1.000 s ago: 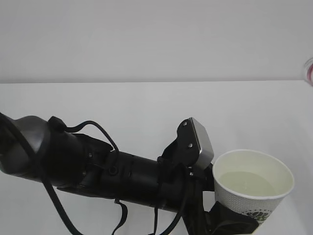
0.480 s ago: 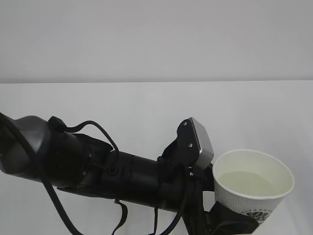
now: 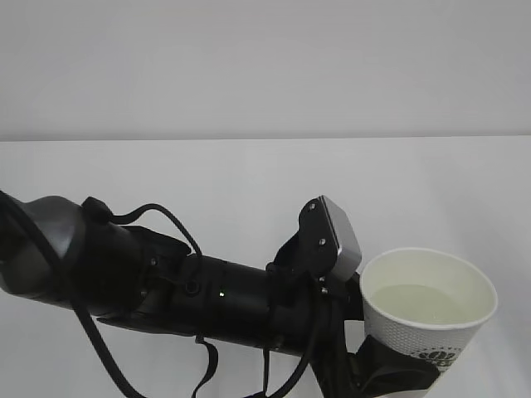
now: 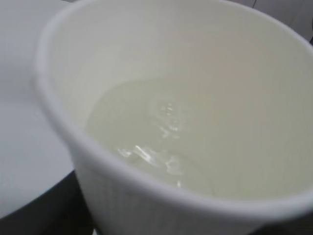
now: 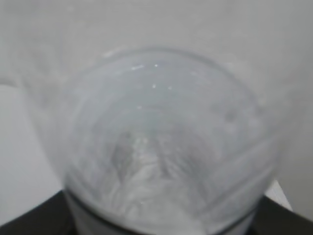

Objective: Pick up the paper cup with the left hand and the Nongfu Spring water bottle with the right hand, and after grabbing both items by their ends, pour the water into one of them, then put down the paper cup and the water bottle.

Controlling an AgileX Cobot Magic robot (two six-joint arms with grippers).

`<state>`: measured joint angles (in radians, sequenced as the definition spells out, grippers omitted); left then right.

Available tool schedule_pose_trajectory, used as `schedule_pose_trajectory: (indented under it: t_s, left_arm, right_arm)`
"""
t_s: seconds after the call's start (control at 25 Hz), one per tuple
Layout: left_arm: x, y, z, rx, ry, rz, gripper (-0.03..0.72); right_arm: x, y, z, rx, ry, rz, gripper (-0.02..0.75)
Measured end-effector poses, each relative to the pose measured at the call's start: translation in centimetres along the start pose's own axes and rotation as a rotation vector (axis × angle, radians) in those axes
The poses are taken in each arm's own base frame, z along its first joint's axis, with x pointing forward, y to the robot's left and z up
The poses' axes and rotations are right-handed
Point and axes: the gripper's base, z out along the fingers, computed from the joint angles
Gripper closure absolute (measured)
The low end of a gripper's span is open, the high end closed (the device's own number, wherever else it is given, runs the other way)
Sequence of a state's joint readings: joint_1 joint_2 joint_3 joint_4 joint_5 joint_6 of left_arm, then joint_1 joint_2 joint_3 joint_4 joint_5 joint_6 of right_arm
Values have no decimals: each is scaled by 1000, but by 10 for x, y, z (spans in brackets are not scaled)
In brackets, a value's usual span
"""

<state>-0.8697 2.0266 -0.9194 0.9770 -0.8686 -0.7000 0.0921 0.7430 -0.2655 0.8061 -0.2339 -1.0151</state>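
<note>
The paper cup hangs upright at the lower right of the exterior view, white with a dark green logo low on its side. It holds a pale pool of water, which ripples in the left wrist view. My left gripper is shut on the cup's lower part, at the end of the bulky black arm with its grey plate. In the right wrist view the clear Nongfu Spring water bottle fills the frame, blurred, bottom end nearest. My right gripper is shut on it, with dark fingers at the bottom corners. The exterior view shows neither the bottle nor the right gripper.
The white table runs back to a pale wall. My left arm with its looping cables lies across the lower left of the exterior view.
A red-and-clear bit of the bottle at the exterior view's right edge has gone out of view. The cup and left gripper have risen very slightly.
</note>
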Motion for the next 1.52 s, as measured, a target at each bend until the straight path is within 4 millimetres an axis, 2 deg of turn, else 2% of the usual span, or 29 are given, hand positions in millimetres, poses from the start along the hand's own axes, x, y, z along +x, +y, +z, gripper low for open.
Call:
schedule_pose_trajectory:
  t_s: [0.44,0.92,1.24,1.52]
  left_arm:
    - [0,0,0,-2,-2,-2,163]
    - [0,0,0,-3,-2,-3,163]
    - [0,0,0,-3,-2,-3,163]
    - [0,0,0,-3,-2,-3,163]
  right_arm:
    - [0,-1,0,16,1,109,334]
    - [0,-1,1,14,5,136,334]
    - [9,6,17,-17,68,144,334]
    - [12,11,32,-38,55,190,334]
